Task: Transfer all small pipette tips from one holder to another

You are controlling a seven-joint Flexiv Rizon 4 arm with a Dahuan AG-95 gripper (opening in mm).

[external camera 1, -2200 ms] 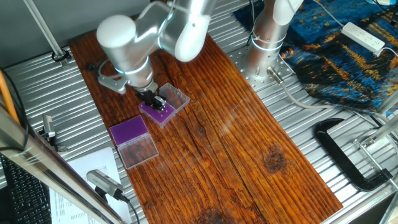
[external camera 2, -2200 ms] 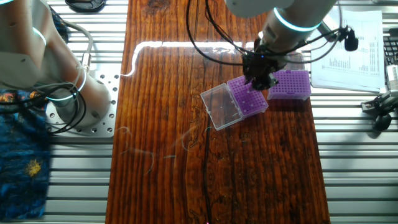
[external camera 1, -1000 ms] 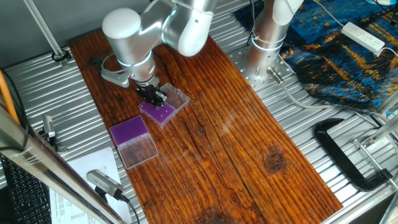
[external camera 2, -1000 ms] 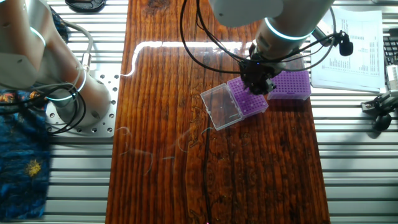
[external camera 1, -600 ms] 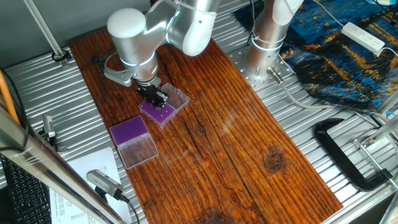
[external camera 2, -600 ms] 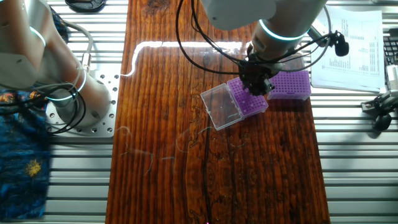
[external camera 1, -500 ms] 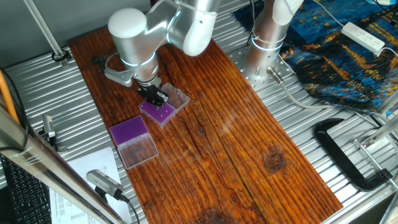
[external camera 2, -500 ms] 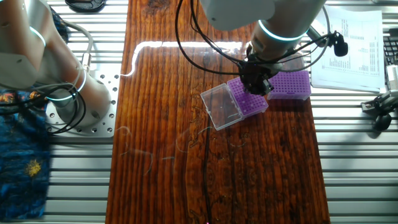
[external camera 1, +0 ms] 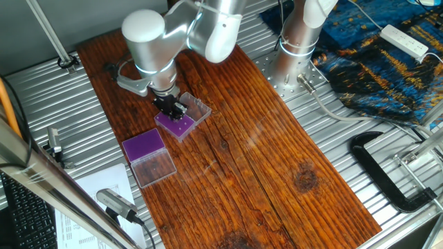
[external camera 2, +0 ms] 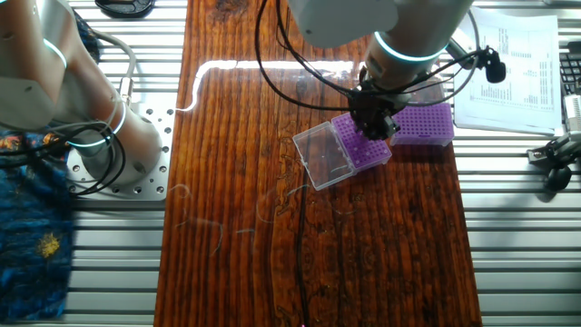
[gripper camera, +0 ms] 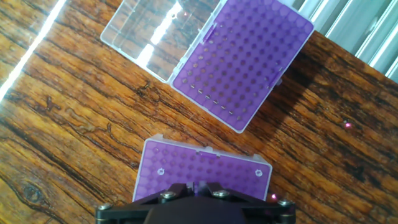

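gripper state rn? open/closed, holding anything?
Gripper: cannot tell. It sits low over the open purple tip holder, and its fingertips are hidden in all three views.

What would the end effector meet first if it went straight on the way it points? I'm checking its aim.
Probably the purple grid top of the nearer holder, directly ahead of the end effector in the hand view. The open-lidded holder lies off that line. Its height is unclear.

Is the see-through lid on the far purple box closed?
No, the clear lid lies flipped open flat on the table beside the far purple box.
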